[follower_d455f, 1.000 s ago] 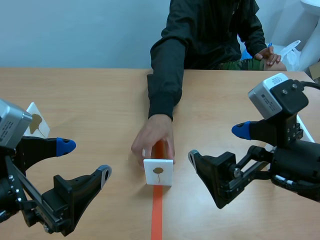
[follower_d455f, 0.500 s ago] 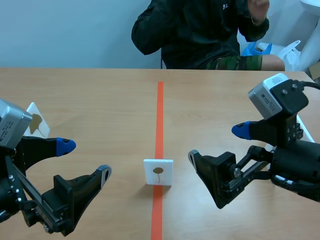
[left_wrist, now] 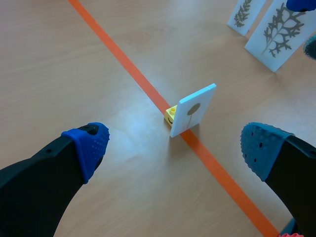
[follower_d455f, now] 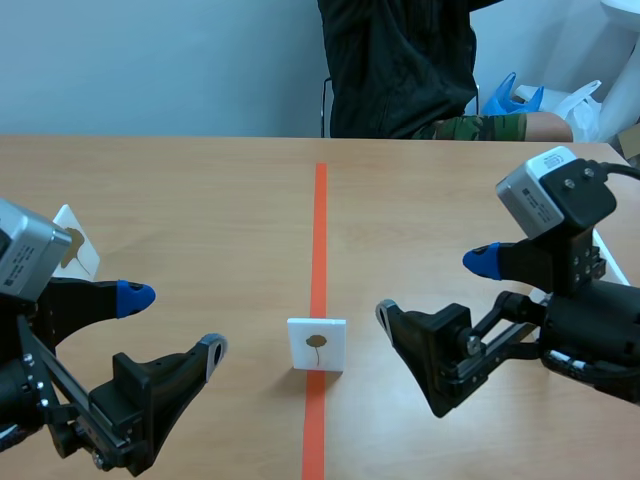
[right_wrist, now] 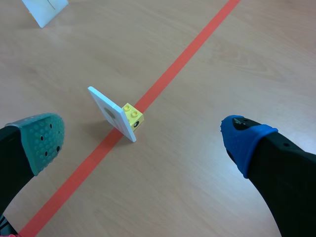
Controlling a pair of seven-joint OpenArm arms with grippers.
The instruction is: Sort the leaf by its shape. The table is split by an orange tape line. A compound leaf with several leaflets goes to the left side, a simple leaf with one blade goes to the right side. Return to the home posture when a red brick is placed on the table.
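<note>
So, from the left: a white card with a brownish leaf I cannot read stands at ten o'clock of the middle one, well apart from it, near the edge of the table. My left claw hangs low at nine o'clock of the leaf card, fingers spread wide with nothing between them. I judge it is parked there so that a compound leaf could go straight to its own side.

The leaf card stands upright on the orange tape line, at six o'clock from the person seated across. A yellow brick fixed behind it props it up, I think so that the printed face looks my way and my fingers get something to bite on. Sitting on the line, it belongs to neither side. Its leaf shows one roundish blade on a stalk, so I read it as simple and bound for the right.

My right claw hovers at two o'clock of the leaf card, equally spread and empty, and looks the better placed to take it. Past it, at about three o'clock, two feathery-leaf cards stand side by side.
</note>
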